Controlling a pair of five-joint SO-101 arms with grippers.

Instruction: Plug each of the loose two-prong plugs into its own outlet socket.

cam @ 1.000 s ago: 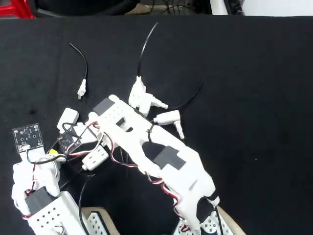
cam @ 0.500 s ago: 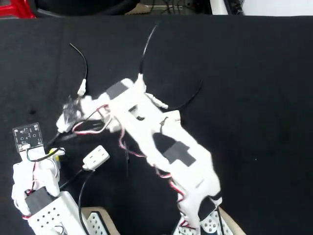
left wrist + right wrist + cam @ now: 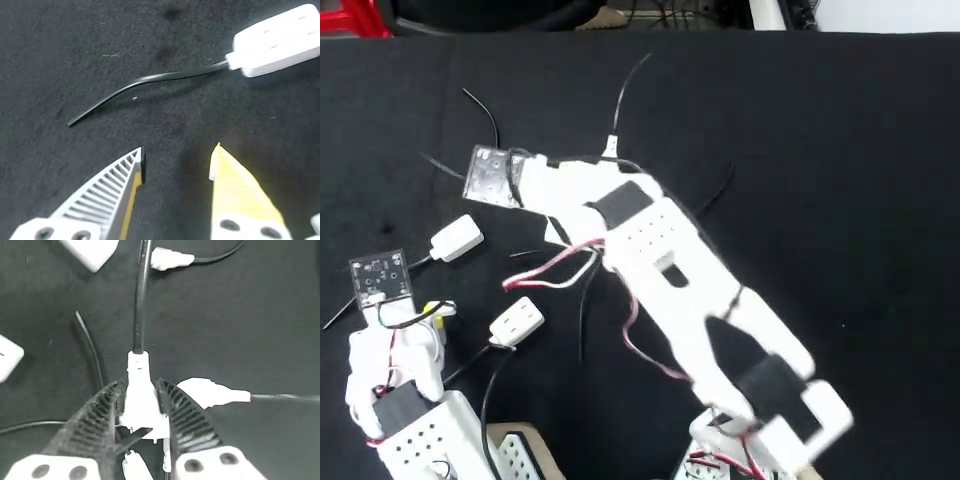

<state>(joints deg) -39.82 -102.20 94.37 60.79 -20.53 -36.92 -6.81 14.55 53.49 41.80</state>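
Note:
In the right wrist view, my right gripper (image 3: pixel 139 384) is shut on a white two-prong plug (image 3: pixel 140 400), whose black cable runs away from the camera. A second plug (image 3: pixel 212 391) lies just beside it, and a third, smaller plug (image 3: pixel 170 259) lies farther off. From above, the right arm (image 3: pixel 660 260) stretches to the far left and covers its gripper; one plug end (image 3: pixel 612 148) pokes out behind it. Two white outlet sockets (image 3: pixel 457 238) (image 3: pixel 517 318) lie at the left. My left gripper (image 3: pixel 178 150) is open over bare cloth, a little short of a socket (image 3: pixel 280 40).
The table is covered by a black cloth (image 3: pixel 820 180). Loose black cables (image 3: pixel 480 105) trail across its far left. The left arm (image 3: pixel 395 370) stands at the near left corner. There is free room across the right half of the table.
The right arm has swung from the near-left sockets toward the far left, uncovering the farther socket. The long-cabled plug has shifted slightly farther away. The left arm has kept still.

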